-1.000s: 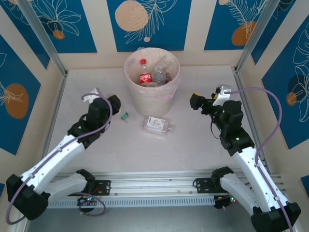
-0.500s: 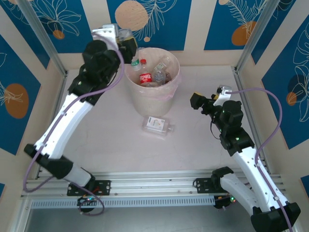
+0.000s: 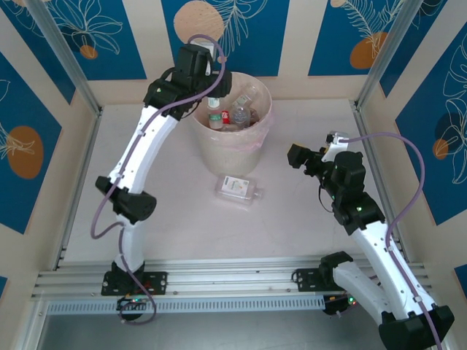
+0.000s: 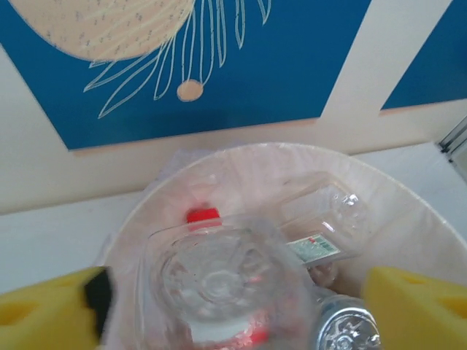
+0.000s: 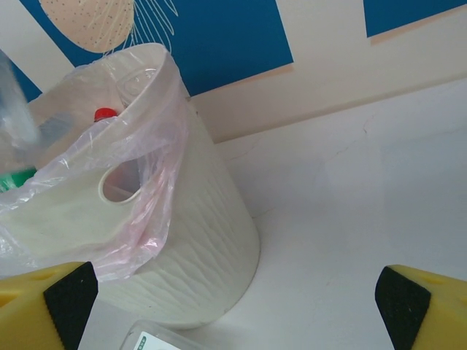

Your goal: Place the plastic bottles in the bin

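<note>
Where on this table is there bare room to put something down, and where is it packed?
Bare table lies between the left wall and the left arm, and a wide strip between the flat clear plastic bottle and the front rail. Crowded: the round pale cream bin, piled with bottles, the left tool over it.

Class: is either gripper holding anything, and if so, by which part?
Nothing is held. The left gripper is open over the bin, with a clear bottle loose between its jaws. The right gripper is open and empty.
</note>
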Tool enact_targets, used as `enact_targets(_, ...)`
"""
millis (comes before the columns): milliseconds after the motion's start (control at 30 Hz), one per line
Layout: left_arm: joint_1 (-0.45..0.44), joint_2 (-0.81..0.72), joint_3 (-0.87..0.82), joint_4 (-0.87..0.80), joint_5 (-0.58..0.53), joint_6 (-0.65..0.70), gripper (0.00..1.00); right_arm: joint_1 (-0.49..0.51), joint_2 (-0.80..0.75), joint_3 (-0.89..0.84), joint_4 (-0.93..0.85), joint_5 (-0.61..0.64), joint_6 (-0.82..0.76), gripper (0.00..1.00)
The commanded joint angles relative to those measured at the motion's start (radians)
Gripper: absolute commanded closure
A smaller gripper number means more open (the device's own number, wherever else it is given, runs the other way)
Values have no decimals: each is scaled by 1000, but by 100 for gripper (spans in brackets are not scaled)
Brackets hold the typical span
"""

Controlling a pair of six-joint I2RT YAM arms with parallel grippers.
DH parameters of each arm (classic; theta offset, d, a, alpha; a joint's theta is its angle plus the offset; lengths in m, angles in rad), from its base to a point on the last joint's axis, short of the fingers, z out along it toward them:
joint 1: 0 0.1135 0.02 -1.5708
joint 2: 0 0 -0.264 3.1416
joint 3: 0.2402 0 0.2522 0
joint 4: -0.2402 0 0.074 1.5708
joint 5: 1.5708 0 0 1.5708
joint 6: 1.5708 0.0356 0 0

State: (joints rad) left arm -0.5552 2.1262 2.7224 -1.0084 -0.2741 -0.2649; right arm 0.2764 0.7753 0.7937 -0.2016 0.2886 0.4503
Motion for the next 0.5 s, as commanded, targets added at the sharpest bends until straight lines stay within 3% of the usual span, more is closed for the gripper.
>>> enact_targets(0,14,88,271,-241,-9,-8,0,-4,5,35,-16,21,7,0)
enact_targets(67,15,153,425,-296,2,-6,0,-3,10,35,-19,25,9,0)
enact_targets(300,14,137,438,-341,39,1,0,-6,45,33,-12,24,-7,0)
enact_targets(467,15,108,438,-342,72,52,0,-6,118,-12,95,-166,-135,1)
